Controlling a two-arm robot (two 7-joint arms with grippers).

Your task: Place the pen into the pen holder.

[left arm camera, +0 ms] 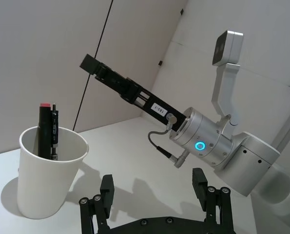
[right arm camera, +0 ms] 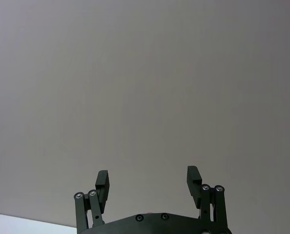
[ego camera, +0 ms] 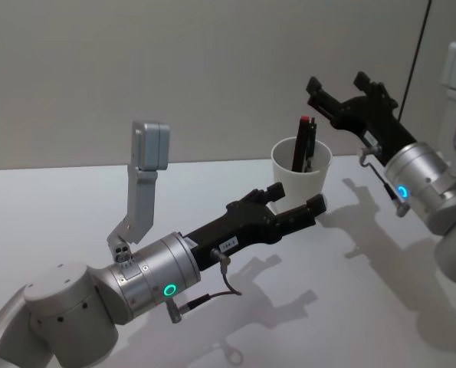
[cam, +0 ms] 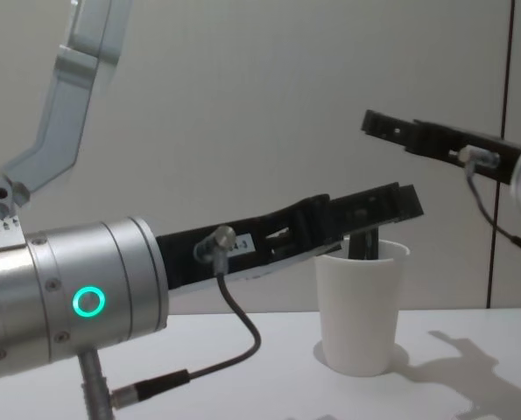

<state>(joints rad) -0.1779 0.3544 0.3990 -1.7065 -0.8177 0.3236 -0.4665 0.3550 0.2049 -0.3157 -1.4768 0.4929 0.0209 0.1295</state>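
Head view: both grippers, left gripper and right gripper, gape empty beside pen holder.

A plain grey wall stands behind a white desk. At the right a thin dark vertical seam runs down the wall. The light is even and soft, and it throws grey shadows on the desk surface.
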